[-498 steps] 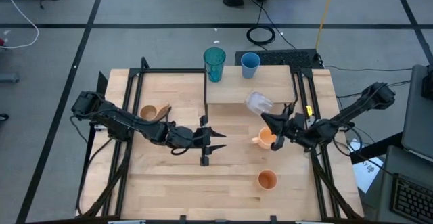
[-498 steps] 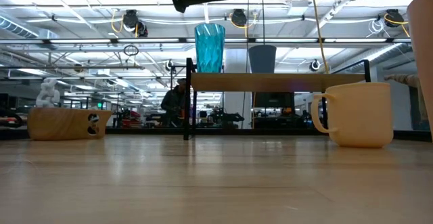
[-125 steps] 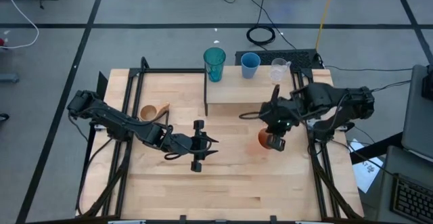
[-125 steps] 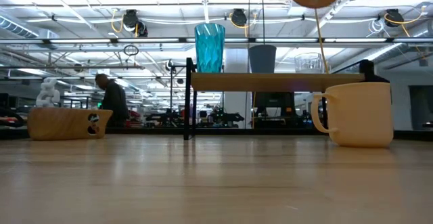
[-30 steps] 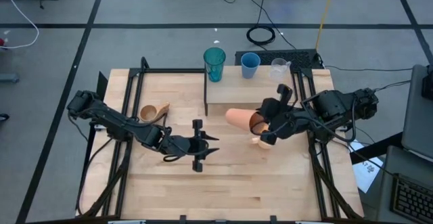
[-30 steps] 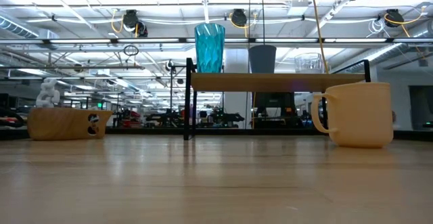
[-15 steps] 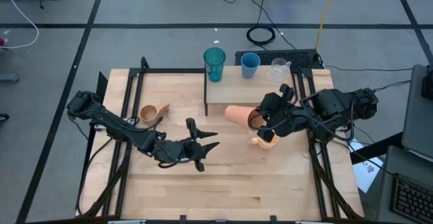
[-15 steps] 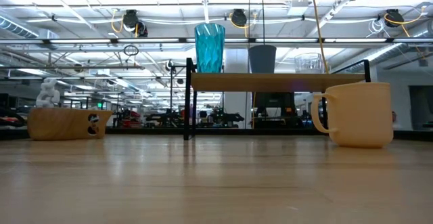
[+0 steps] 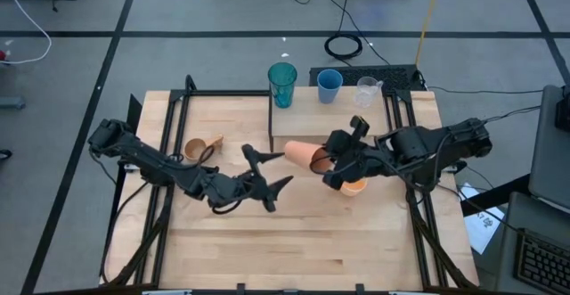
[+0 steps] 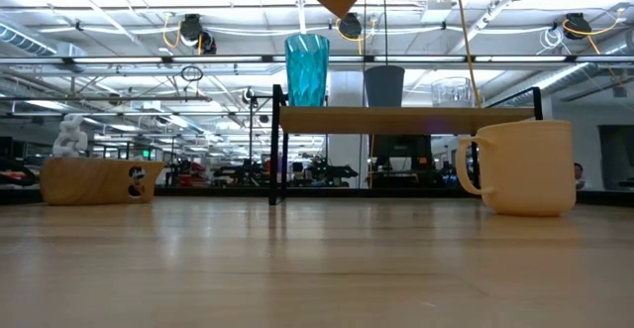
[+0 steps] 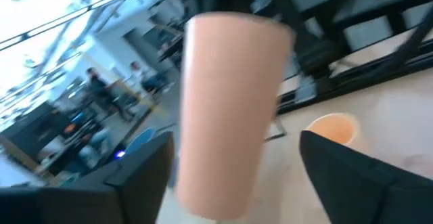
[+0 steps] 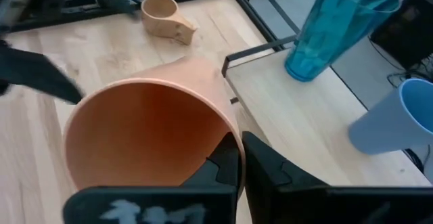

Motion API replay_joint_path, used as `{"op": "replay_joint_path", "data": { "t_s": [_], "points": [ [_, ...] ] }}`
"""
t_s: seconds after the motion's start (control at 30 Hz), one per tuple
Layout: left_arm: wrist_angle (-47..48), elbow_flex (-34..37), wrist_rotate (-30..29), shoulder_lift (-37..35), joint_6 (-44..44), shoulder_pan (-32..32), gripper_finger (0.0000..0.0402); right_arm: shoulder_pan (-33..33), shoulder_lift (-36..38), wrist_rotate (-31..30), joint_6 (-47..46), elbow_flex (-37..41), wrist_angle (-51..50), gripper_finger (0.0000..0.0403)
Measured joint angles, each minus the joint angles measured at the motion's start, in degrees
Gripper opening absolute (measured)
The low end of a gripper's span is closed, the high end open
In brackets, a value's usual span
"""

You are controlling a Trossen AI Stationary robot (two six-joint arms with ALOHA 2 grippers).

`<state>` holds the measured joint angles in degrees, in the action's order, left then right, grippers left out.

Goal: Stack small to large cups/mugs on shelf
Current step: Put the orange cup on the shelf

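My right gripper [image 9: 331, 166] is shut on an orange cup [image 9: 303, 157] above the table's middle, just in front of the shelf [image 9: 307, 124]. The cup lies on its side, its closed base toward my left gripper [image 9: 278, 169]. That gripper is open, and in the left wrist view its fingers [image 11: 139, 176] stand on either side of the cup's base end [image 11: 230, 116], apart from it. On the shelf stand a teal tumbler [image 9: 283, 83], a blue cup [image 9: 329, 85] and a clear handled cup [image 9: 367, 90]. An orange handled mug [image 10: 520, 167] and a wooden mug [image 9: 200, 147] rest on the table. My right gripper pinches the orange cup's rim wall [image 12: 230, 139], with one finger inside the cup and one outside. The fingers come from the table's right, slanting down. The cup is lifted clear and lies on its side, with its base pointing toward the table's left.
The orange handled mug [image 9: 354, 185] sits right under my right arm. Black frame rails [image 9: 174, 152] run along both sides of the table. Open tabletop [image 9: 294, 241] lies toward the near edge. A cable coil [image 9: 346, 45] lies on the floor behind the shelf.
My left gripper has opened, rolled and tipped up toward the orange cup. My right gripper has carried the cup toward the table's left, so that its base end now stands between my left gripper's fingers.
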<state>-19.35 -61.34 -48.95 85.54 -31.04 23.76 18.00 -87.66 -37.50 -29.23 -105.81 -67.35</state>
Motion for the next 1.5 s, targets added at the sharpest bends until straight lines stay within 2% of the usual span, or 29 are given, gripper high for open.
{"op": "replay_joint_path", "data": {
  "t_s": [0.17,0.23,0.43,0.63,0.83,0.97,1.2,1.4,1.5],
  "points": [
    [1.1,0.0,-1.9,0.0,-0.8,-1.8,0.0387,-0.3,0.0,0.1,0.0,0.1,0.5,0.0000],
    [2.6,0.0,-2.2,0.0,-1.5,-3.0,0.0396,-0.6,0.0,0.1,0.0,0.1,0.8,0.0000],
    [5.9,0.0,3.4,0.0,-2.9,-6.4,0.0392,-2.4,0.0,3.2,0.2,0.1,1.2,0.0000],
    [6.1,0.0,6.2,0.0,-3.2,-9.0,0.0392,-3.4,0.0,3.3,2.4,0.1,3.4,0.0000],
    [6.9,0.0,7.1,0.0,-2.0,-10.7,0.0392,-3.8,0.0,6.2,5.5,0.1,7.2,0.0000],
    [6.7,0.0,7.1,0.0,-3.0,-10.1,0.0372,-3.8,0.0,6.3,6.2,0.1,7.6,0.0000],
    [7.3,0.0,7.4,0.0,-2.2,-9.6,0.0283,-4.1,0.0,7.4,6.9,0.1,7.6,0.0000],
    [7.3,0.0,7.5,0.0,-1.8,-9.1,0.0283,-4.1,0.0,7.7,8.3,0.1,7.9,0.0011],
    [7.2,0.0,7.5,0.0,-1.9,-8.7,0.0296,-4.1,0.0,7.8,9.4,0.1,8.2,0.0028]
  ]
}}
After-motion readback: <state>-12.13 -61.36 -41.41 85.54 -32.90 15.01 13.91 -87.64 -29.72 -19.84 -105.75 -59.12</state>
